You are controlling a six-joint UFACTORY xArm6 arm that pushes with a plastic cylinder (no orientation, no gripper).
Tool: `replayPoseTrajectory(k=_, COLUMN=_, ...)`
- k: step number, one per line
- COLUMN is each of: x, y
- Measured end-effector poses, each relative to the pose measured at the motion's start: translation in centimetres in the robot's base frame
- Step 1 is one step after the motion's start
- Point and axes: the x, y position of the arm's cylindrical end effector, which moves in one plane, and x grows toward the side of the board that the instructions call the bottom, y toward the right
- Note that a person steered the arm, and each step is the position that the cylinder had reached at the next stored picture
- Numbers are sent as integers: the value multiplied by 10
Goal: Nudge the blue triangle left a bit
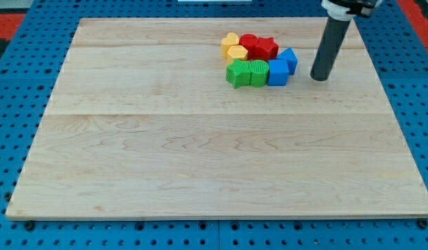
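The blocks sit in a tight cluster at the view's upper middle of the wooden board (200, 153). The blue triangle (290, 60) is at the cluster's right edge, touching a blue cube (277, 72) below-left of it. Left of these are a red star-like block (267, 48), a red round block (249, 43), two yellow blocks (230, 41) (236, 53), and two green blocks (236, 73) (258, 72). My tip (319, 76) rests on the board just right of the blue triangle, a small gap apart from it.
The board lies on a blue pegboard surface (19, 104). The board's right edge (391, 104) is a short way right of my tip. The rod rises toward the view's top right.
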Motion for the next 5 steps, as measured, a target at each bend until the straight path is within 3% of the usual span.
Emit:
replayPoseTrajectory(k=3, x=-23, y=-21)
replayPoseTrajectory(k=5, x=6, y=-30)
